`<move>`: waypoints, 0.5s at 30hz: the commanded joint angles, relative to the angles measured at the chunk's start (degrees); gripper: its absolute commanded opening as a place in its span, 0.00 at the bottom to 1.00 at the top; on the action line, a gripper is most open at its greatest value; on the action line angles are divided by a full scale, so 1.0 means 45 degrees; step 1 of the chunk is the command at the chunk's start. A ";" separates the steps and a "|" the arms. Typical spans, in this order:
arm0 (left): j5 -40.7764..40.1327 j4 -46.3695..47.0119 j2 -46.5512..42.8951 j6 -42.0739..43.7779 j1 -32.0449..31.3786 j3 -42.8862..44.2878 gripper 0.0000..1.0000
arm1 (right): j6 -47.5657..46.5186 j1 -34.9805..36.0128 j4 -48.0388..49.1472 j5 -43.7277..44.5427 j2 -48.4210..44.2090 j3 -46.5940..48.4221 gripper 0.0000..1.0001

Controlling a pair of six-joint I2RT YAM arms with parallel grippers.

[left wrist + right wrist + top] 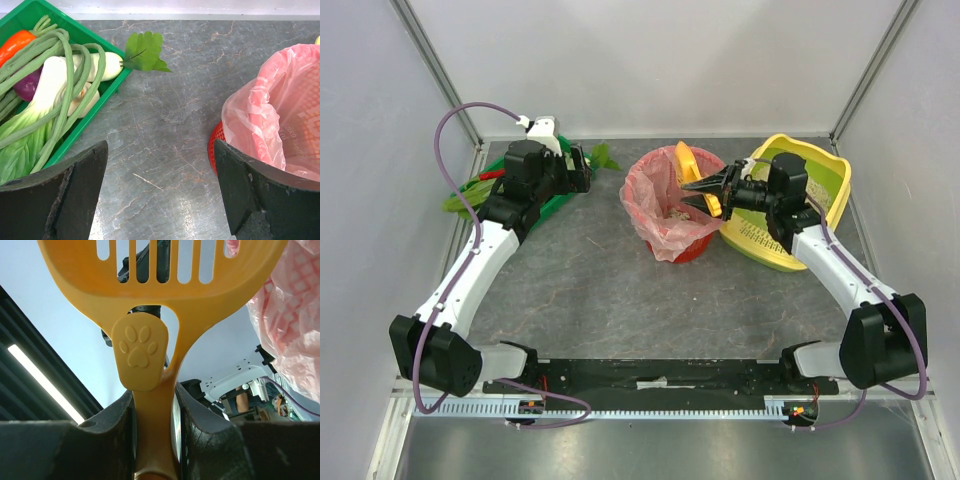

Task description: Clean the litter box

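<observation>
The yellow litter box [840, 166] stands at the back right, tilted, with its slotted rim [758, 236] toward me. My right gripper [708, 190] is shut on the handle of an orange slotted scoop [687, 164], which it holds over the pink-lined red basket. In the right wrist view the scoop's handle [154, 435] sits clamped between the fingers of the right gripper [155, 440], under a paw-print tab [140, 351]. The left gripper [160, 190] hangs open over bare table between the green tray and the basket, holding nothing.
A red basket [688, 250] lined with a pink bag [655, 200] stands at the table's middle back, just left of the litter box. A green tray [31, 14] of vegetables lies at the back left. Grey walls enclose the table.
</observation>
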 commanded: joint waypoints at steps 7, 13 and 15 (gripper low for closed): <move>-0.0205 0.0543 -0.0233 0.0375 0.0076 0.0036 0.92 | 0.0502 0.0097 0.0710 0.0416 -0.0834 -0.0697 0.00; -0.0243 0.0504 -0.0330 0.0472 0.0057 0.0036 0.92 | 0.0953 0.0273 0.1725 0.0281 -0.0308 -0.0269 0.00; -0.0205 0.0504 -0.0330 0.0472 0.0057 0.0017 0.92 | -0.0027 0.0253 0.0961 0.0127 -0.0171 -0.0034 0.00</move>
